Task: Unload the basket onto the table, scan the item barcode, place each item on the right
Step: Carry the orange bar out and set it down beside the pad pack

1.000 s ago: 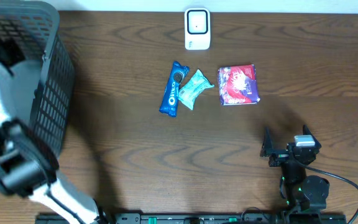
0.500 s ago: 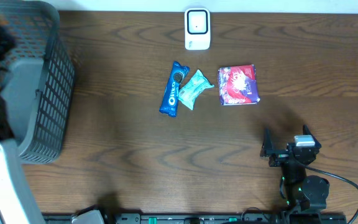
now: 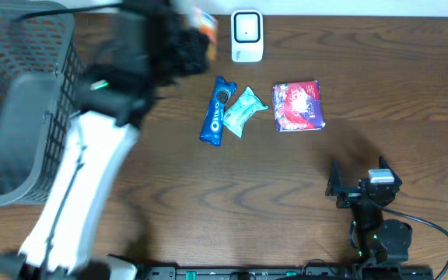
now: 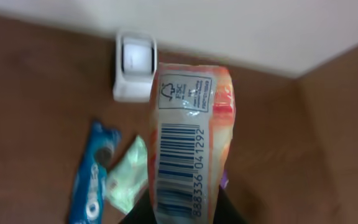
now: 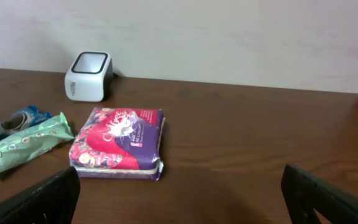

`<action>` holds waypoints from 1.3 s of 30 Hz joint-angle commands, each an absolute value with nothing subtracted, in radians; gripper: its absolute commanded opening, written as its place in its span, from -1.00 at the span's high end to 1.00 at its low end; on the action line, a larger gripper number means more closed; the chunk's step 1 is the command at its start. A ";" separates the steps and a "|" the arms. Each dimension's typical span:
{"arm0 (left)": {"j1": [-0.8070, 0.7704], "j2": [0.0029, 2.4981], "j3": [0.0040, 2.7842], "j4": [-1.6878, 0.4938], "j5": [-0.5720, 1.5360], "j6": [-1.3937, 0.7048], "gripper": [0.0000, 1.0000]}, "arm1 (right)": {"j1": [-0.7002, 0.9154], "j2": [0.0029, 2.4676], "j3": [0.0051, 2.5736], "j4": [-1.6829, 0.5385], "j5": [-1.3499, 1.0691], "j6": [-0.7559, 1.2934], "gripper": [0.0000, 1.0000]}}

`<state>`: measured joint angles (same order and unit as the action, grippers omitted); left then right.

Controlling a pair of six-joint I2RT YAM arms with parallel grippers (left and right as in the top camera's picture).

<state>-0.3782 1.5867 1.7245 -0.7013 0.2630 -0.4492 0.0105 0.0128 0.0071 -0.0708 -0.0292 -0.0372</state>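
Now the orange packet (image 4: pixel 188 143) hangs above the table (image 4: pixel 30 93) just short of the white scanner (image 4: pixel 135 74). It is clamped at its lower end in the left gripper (image 3: pixel 191 35), and its barcode (image 4: pixel 178 165) faces back along the arm rather than at the scanner. Done well, I judge, the arm carries the packet past the scanner and lets it go onto the table; the right gripper (image 5: pixel 179 196) rests well apart, jaws wide and empty.

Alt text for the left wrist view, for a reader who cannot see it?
An orange packet, barcode facing the camera, fills the centre, gripped at its lower end by the left hand. Behind it on the brown table sit a white scanner, a blue Oreo pack and a green packet.
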 commanded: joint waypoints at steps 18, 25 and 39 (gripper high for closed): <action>-0.587 2.028 1.719 -0.676 0.164 -0.469 -0.44 | 0.013 0.009 0.006 -0.075 -0.028 -0.039 -0.99; -0.565 1.972 1.721 -0.666 0.163 -0.465 -0.45 | 0.013 0.009 0.006 -0.075 -0.028 -0.039 -0.99; -0.585 1.897 1.713 -1.054 0.344 -0.470 -0.21 | 0.013 0.009 0.006 -0.075 -0.028 -0.039 -0.99</action>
